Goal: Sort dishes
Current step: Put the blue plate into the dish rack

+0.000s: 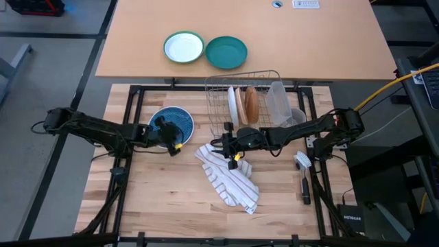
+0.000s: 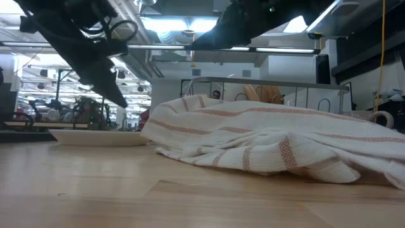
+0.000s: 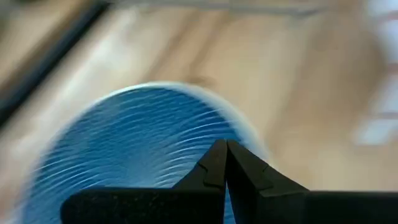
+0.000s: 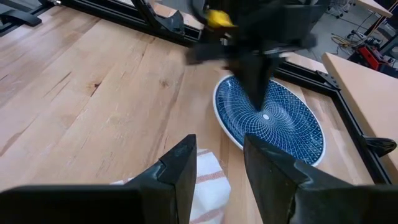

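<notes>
The dark blue plate [image 1: 180, 118] lies flat on the wooden table, face up, at the left. My left gripper [image 1: 171, 132] hangs just above it, shut, pointing slantwise down at the plate's right rim. In the low view its tip [image 2: 120, 101] stands clear of the plate [image 2: 95, 137]. A white plate [image 1: 234, 106] and a tan-brown plate [image 1: 252, 104] stand on edge in the wire rack [image 1: 264, 74]. My right gripper [image 4: 219, 152] hovers over the striped towel [image 1: 230, 180], fingers apart with nothing between them.
A clear plastic container [image 1: 278, 103] stands in the rack beside the plates. A dish brush [image 1: 302, 175] lies at the table's right. On the far tabletop sit a teal plate [image 1: 226, 52] and a green-rimmed white plate [image 1: 184, 48]. Bare wood lies near the front left.
</notes>
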You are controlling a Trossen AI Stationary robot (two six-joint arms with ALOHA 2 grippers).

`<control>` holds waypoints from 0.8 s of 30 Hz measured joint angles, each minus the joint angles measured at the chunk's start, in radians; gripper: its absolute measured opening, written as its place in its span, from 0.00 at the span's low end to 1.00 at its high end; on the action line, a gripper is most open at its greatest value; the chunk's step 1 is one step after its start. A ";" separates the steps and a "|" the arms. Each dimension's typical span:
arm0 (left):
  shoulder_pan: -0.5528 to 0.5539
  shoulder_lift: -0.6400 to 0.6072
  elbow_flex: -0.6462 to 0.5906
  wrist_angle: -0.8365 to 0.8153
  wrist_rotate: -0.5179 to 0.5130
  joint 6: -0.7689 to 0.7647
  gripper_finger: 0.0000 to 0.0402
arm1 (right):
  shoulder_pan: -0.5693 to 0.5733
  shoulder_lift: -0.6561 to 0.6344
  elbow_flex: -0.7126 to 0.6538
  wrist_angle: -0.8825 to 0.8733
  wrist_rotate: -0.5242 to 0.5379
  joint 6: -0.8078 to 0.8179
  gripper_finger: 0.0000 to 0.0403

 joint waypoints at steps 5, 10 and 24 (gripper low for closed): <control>0.113 -0.009 0.025 -0.150 -0.117 -0.064 0.00 | 0.040 0.015 0.000 0.061 0.046 -0.071 0.34; 0.280 -0.009 0.020 -0.226 -0.117 -0.083 0.00 | 0.079 0.095 0.000 0.253 0.051 -0.171 0.34; 0.606 0.035 -0.073 -0.104 0.076 -0.049 0.00 | 0.084 0.338 0.124 0.303 0.053 -0.289 0.34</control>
